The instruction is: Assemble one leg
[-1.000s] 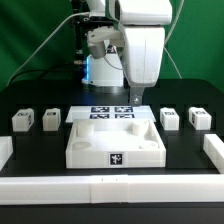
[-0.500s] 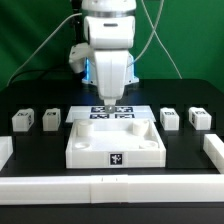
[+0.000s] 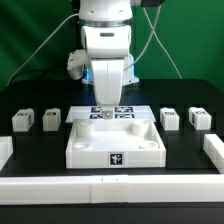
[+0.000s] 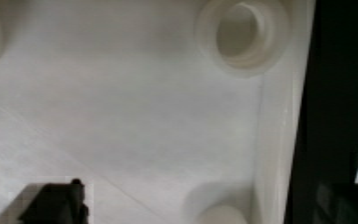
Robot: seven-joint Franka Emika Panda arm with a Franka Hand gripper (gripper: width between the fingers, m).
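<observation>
First, the exterior view: the white arm (image 3: 107, 45) hangs straight down over the middle of a matte black table (image 3: 30, 100). Its gripper (image 3: 108, 108) is low over the marker board (image 3: 124, 114), just past the twelve o'clock edge of the tray-like part (image 3: 113, 145). That part is a broad square of white plastic with a raised rim, a shallow recessed floor and a square black-and-white tag on its six o'clock wall. The legs (image 3: 50, 119) are four small, roughly cubic white blocks with tagged faces. They rest on the table well apart from the gripper, two at nine o'clock of the tray-like part and two more legs (image 3: 170, 118) at three o'clock. Long, blocky white rails (image 3: 110, 187) edge the table at six o'clock. Next, the wrist view: smooth, faintly glossy white plastic fills most of the frame, with a round moulded hole (image 4: 247, 35) sunk into it and a black strip of table alongside. Two dark fingers show at the frame's edge. The jaws appear spread wide, with bare plastic between them and nothing gripped.
</observation>
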